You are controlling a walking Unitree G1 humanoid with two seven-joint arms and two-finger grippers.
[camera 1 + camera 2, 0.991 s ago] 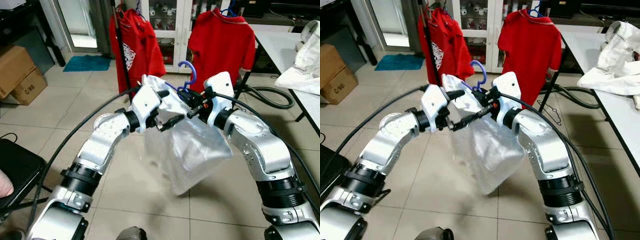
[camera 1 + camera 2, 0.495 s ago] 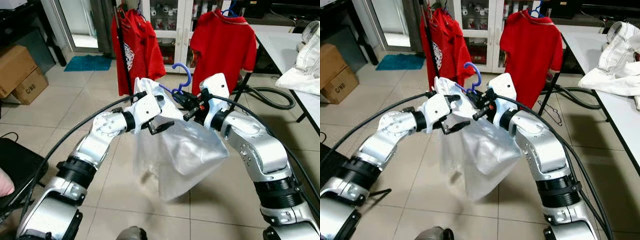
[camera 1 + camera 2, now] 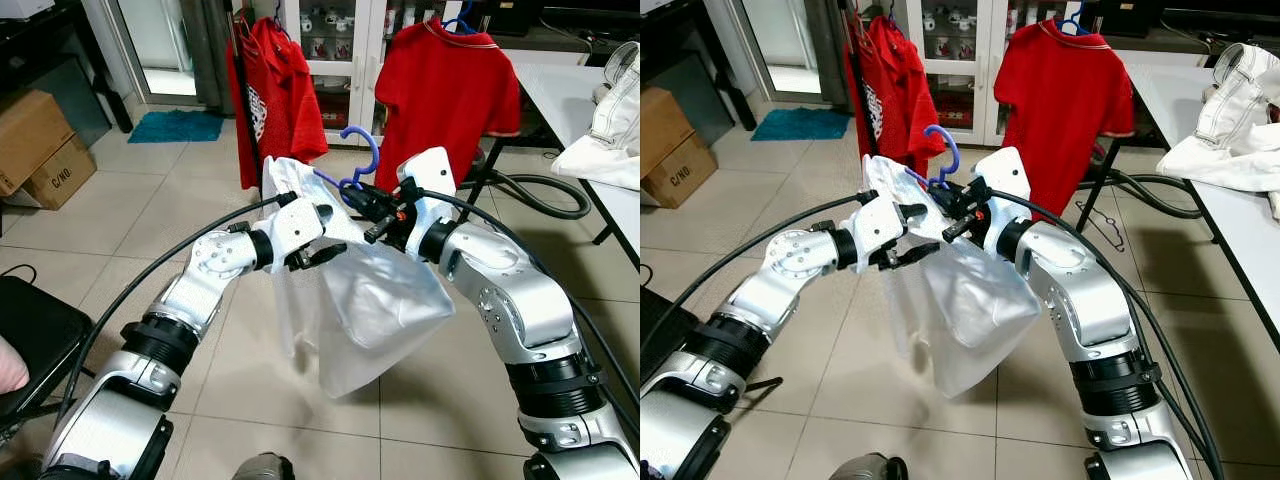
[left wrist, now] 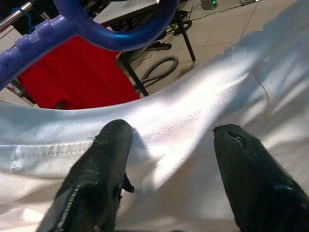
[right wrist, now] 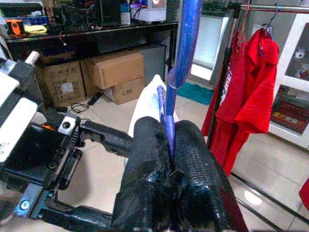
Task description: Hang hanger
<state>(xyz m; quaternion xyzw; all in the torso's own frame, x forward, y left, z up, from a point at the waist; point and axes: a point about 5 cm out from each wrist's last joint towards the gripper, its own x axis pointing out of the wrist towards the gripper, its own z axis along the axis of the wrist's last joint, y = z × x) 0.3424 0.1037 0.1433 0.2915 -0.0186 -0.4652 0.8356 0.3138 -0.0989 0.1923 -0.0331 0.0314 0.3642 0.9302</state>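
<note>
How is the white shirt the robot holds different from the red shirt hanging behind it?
The white shirt is held up over the floor by the right gripper, on a blue hanger; the red shirt hangs at the back. The white shirt droops bunched and crooked; the red shirt hangs flat and straight. The right gripper pinches the white shirt's hanger; nothing touches the red shirt. Both are on blue hangers.
</note>
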